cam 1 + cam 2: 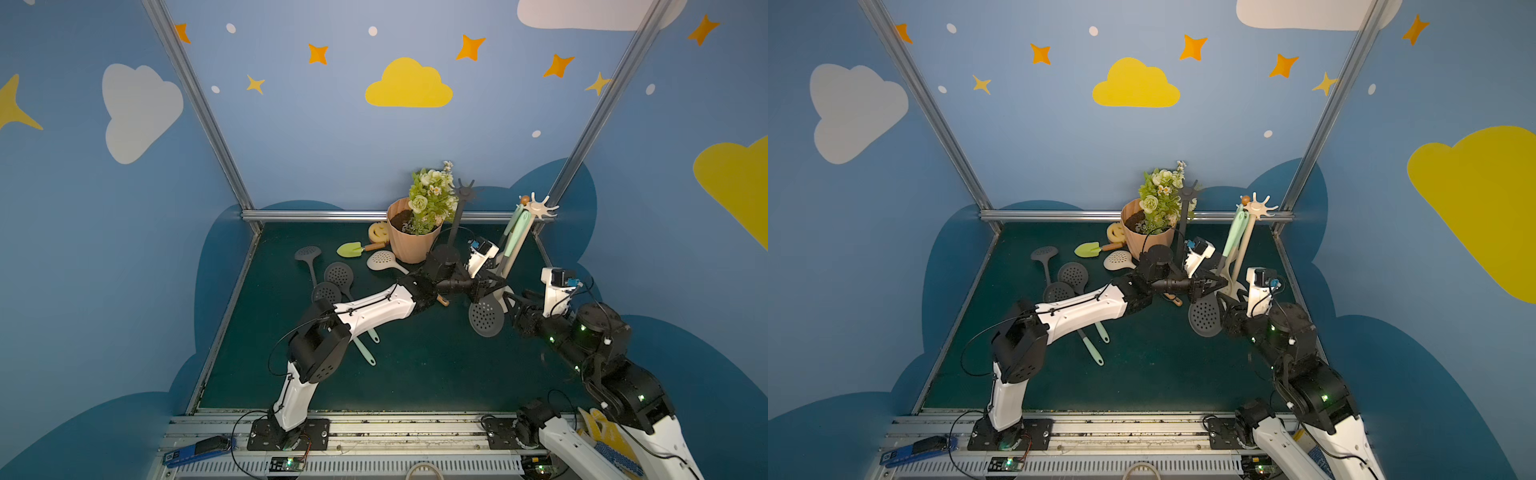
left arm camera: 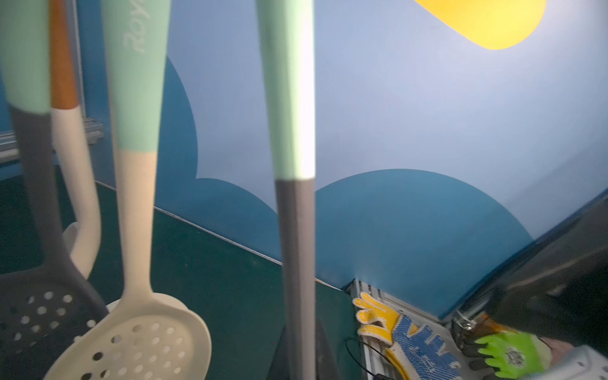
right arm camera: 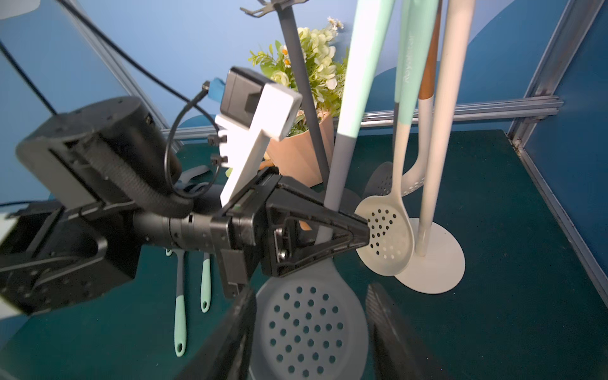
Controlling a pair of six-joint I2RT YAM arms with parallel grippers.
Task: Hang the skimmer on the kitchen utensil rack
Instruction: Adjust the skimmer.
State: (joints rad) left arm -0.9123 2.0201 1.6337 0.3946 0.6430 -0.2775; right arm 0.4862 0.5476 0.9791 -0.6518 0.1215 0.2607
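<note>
Skimmer (image 1: 486,319) is up off the mat and nearly upright, grey perforated head low, mint handle rising alongside the rack (image 1: 540,206) near the far right corner of the tabletop (image 1: 415,374). The left gripper (image 3: 360,232) is pressed together on the grey shaft just above the head. It's a low pinch, and I'd say that leaves the top of the handle free to meet the hooks. The right gripper (image 3: 311,292) sits below, its fingers (image 3: 237,325) spread wide on either side of the head and touching nothing I can make out, so it looks more like a guard than a grip.

Is the handle's loop over a hook yet? Can't tell, because the mint handles bunch together up there. A cream skimmer (image 3: 385,230) and others hang on that rack, heads down by its round base.

A second, dark rack (image 1: 464,193) stands beside the flower pot (image 1: 411,245) at the far edge, with nothing on it that I can see. Spare skimmers (image 1: 338,274) lie flat toward the far left, and a green trowel (image 1: 351,249) and a yellow sponge (image 1: 378,232) sit by the pot.

The surface is a dark green mat. The walls (image 1: 291,145) are blue with painted clouds and stars, and aluminium posts (image 1: 195,104) rise from the far corners. Work gloves (image 2: 408,332) lie beyond the near right corner.
</note>
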